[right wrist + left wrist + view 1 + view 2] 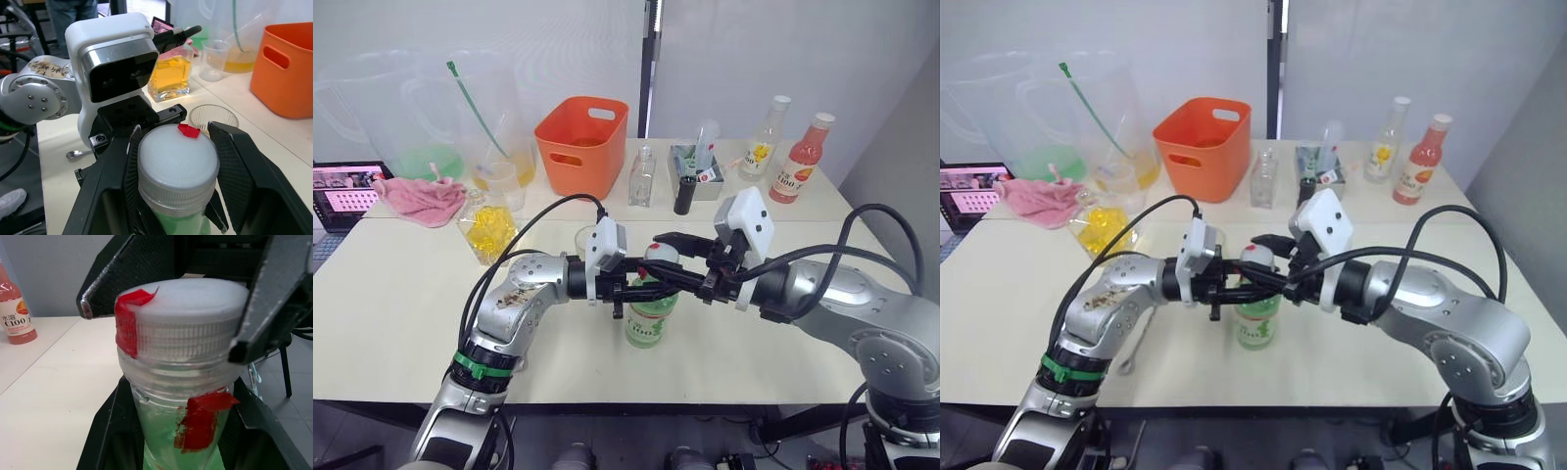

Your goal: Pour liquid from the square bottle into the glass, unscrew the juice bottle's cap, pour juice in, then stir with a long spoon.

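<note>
While the juice bottle (649, 315) stands upright on the table (401, 313), head views put both pincers at its top from opposite sides: left pincer (641, 290) at the neck, right pincer (677, 257) level with the cap (659, 251). Bottle axis is vertical, so the unscrew turns about that axis; the right arm is the one on the cap.

Left wrist view: left pincer (171, 440) fingers flank the neck below the cap (183, 316), apparently clamped on it. Right pincer's fingers (254, 308) sit on either side of the cap, both touching.

Right wrist view: right pincer (177, 169) closed on the cap (177, 159). Glass (213, 117) just behind the bottle, square bottle (169, 76) further back, long spoon (78, 154) lying on the table.

Count: one juice bottle, one cap, one glass, one square bottle, one spoon, two pincers.
</note>
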Motion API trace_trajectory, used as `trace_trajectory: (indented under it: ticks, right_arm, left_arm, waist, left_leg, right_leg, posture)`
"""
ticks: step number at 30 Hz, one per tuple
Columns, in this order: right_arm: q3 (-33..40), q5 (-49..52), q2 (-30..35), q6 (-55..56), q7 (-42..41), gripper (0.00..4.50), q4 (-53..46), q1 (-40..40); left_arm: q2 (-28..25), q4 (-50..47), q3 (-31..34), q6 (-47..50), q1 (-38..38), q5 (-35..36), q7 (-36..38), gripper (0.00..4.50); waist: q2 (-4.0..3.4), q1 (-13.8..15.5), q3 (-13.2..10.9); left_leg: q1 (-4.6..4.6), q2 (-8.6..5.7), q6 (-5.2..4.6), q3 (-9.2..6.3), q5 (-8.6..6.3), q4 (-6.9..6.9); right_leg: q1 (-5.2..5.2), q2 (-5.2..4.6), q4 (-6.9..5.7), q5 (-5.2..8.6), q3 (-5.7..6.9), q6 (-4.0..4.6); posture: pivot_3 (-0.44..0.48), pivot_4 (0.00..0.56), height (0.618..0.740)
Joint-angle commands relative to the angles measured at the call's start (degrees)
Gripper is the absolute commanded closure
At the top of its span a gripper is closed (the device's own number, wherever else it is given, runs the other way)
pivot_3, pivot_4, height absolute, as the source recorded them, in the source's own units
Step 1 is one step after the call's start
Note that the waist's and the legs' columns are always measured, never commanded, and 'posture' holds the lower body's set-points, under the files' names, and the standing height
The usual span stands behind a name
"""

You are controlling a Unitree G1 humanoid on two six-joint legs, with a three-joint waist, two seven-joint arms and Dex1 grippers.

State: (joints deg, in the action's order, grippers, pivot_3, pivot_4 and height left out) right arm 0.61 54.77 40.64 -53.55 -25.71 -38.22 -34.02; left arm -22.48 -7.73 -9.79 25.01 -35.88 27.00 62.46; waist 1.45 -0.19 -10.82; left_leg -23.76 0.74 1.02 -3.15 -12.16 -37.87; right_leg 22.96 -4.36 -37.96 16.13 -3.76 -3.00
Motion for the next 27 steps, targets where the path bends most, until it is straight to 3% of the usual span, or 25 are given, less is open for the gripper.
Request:
trace_trajectory:
  ticks: [1, 8, 14, 19, 21, 26, 27]
  right_arm:
    - [-5.1, -5.9, 2.7, 8.8, -16.8, 2.81, 4.7, -1.6]
    - [-15.3, -20.5, 0.3, 31.0, -46.7, 2.81, 26.7, -11.7]
    - [-17.7, -26.4, -5.1, 42.4, -61.8, 2.81, 44.2, -20.9]
    - [-17.0, -25.5, -6.8, 39.7, -66.8, 2.81, 50.5, -26.3]
    - [-16.3, -24.9, -7.0, 38.3, -66.8, 1.77, 50.5, -26.8]
    - [-12.6, -24.0, -6.7, 37.4, -64.1, 0.16, 46.6, -26.2]
    - [-11.6, -23.5, -5.8, 36.4, -63.5, 0.16, 45.3, -25.5]
  left_arm:
    - [-0.6, -1.4, 0.4, 0.6, 1.5, -0.2, -1.7, 3.11]
    - [-1.8, -5.0, 1.4, 2.0, 3.5, 0.6, -3.9, 3.11]
    - [-2.4, -6.2, 1.6, 2.7, 3.7, 0.7, -4.8, 3.11]
    - [-2.6, -7.4, 1.9, 3.4, 4.4, 1.0, -5.9, 3.11]
    - [-2.7, -7.8, 1.9, 3.9, 4.7, 1.3, -6.1, 3.11]
    - [-3.4, -8.6, 1.6, 4.8, 5.1, 2.1, -5.7, 3.11]
    - [-3.4, -8.4, 1.6, 4.7, 5.0, 2.1, -5.6, 3.11]
  waist:
    - [0.0, -0.1, 0.0]
    - [0.0, -0.9, 0.0]
    - [0.0, -1.0, 0.0]
    - [-0.01, -1.1, 0.0]
    - [0.0, -1.0, 0.0]
    - [-0.01, -1.0, 0.0]
    - [-0.01, -0.9, 0.0]
  left_leg:
    - [0.0, 0.0, 0.0, 0.01, 0.0, 0.0]
    - [0.61, 0.11, -0.04, 0.02, -0.03, 0.08]
    - [0.64, 0.13, -0.04, 0.01, -0.03, 0.08]
    - [0.68, 0.15, -0.04, -0.01, -0.03, 0.08]
    - [0.66, 0.14, -0.04, -0.02, -0.03, 0.08]
    - [0.55, 0.09, -0.03, -0.02, -0.04, 0.08]
    - [0.48, 0.09, -0.03, -0.02, -0.05, 0.08]
  right_leg:
    - [0.0, 0.0, 0.02, 0.0, 0.0, 0.0]
    - [-0.66, 0.11, 0.33, 0.01, 0.02, -0.02]
    - [-0.66, 0.11, 0.3, 0.01, 0.02, -0.01]
    - [-0.66, 0.12, 0.21, 0.0, 0.02, 0.0]
    - [-0.63, 0.09, 0.19, 0.0, 0.02, 0.01]
    - [-0.43, 0.04, 0.02, 0.0, 0.02, 0.01]
    - [-0.36, 0.04, -0.01, 0.0, 0.02, 0.01]
  posture:
    - [0.0, 0.15, 0.74]
    - [0.0, 0.15, 0.74]
    - [0.0, 0.15, 0.74]
    - [0.0, 0.15, 0.74]
    - [0.0, 0.15, 0.74]
    - [0.0, 0.15, 0.74]
    - [0.0, 0.15, 0.74]
